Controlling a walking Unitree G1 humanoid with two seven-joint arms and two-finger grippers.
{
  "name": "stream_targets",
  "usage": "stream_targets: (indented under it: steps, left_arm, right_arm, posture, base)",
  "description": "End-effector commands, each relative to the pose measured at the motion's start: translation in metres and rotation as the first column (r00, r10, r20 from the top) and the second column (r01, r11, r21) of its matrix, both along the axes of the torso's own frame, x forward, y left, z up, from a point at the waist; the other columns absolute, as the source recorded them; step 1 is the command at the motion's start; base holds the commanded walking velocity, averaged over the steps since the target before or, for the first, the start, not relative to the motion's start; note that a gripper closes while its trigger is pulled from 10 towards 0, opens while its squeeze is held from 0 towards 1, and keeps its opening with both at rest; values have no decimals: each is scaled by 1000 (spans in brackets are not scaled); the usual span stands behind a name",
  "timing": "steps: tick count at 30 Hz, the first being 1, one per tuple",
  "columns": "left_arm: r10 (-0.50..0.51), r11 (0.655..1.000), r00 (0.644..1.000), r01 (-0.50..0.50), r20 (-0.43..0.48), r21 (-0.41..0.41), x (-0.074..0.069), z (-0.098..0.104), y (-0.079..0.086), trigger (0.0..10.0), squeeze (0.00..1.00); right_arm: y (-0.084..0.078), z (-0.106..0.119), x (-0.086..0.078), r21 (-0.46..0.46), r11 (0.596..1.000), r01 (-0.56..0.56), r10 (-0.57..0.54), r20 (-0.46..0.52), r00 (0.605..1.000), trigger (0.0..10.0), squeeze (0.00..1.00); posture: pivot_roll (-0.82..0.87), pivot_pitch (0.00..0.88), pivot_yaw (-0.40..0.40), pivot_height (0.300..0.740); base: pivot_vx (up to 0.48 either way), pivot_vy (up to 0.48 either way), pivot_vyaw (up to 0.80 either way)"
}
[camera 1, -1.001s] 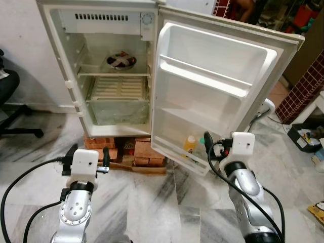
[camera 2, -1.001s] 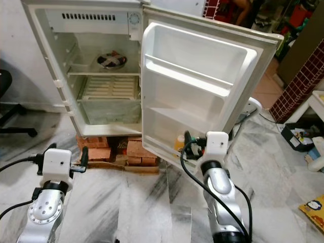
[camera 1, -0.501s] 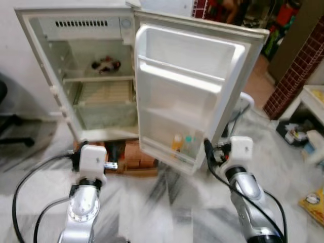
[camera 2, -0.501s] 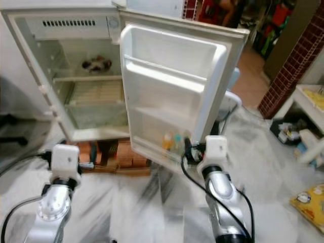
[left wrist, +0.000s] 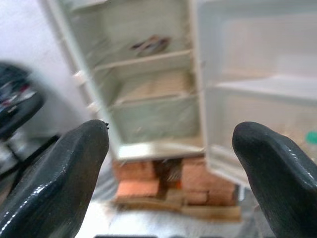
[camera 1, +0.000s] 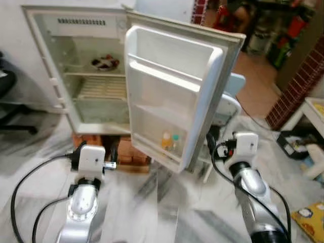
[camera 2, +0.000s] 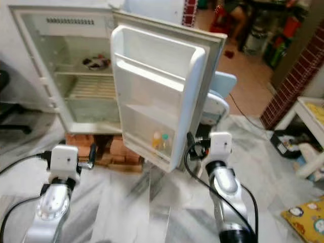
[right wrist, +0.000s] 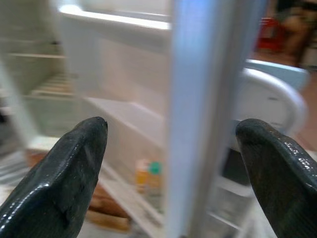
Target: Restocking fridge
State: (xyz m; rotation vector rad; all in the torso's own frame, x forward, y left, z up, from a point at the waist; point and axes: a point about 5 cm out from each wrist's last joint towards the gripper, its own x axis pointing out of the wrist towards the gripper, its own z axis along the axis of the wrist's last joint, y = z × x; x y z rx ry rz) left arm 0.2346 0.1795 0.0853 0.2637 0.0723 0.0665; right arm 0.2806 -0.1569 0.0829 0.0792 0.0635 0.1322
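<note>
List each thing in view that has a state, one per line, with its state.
fridge door: swung open
fridge: open, standing on bricks
bowl: on the upper shelf inside the fridge
two bottles: upright in the door's bottom rack
left pincer: open, holding nothing
right pincer: open, holding nothing, facing the door's edge

Both head views look forward and down at the open fridge (camera 1: 96, 76); the left wrist view faces its shelves from nearer, the right wrist view its door.
</note>
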Motion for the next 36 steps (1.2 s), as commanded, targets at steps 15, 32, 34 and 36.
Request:
stream_targets:
  steps: [15, 32, 34, 36]
  left_arm:
    - [63, 997, 998, -64, -14, -35, -13, -10, 8, 10000, 0]
    - [43, 998, 999, -42, 12, -53, -8, -7, 4, 10000, 0]
    - [39, 998, 999, -39, 8, -54, -7, -8, 2, 10000, 0]
    - [37, 998, 999, -36, 9, -58, -6, -8, 1, 10000, 0]
  right_arm:
    - [-14, -13, -15, 6, 998, 68, -68, -3, 998, 10000, 0]
    - [-11, -1, -2, -26, 999, 39, -38, 63, 997, 10000, 0]
    - [-11, 3, 2, -29, 999, 41, -38, 76, 996, 10000, 0]
    - [-11, 4, 3, -27, 999, 46, -44, 81, 996, 10000, 0]
  posture:
    - [112, 0, -40, 740]
    - [112, 0, -46, 740]
    - [113, 0, -48, 740]
    - [113, 0, -48, 740]
  base:
    - [70, 0, 151]
    - [299, 0, 0]
    - [326, 0, 0]
    - [319, 0, 0]
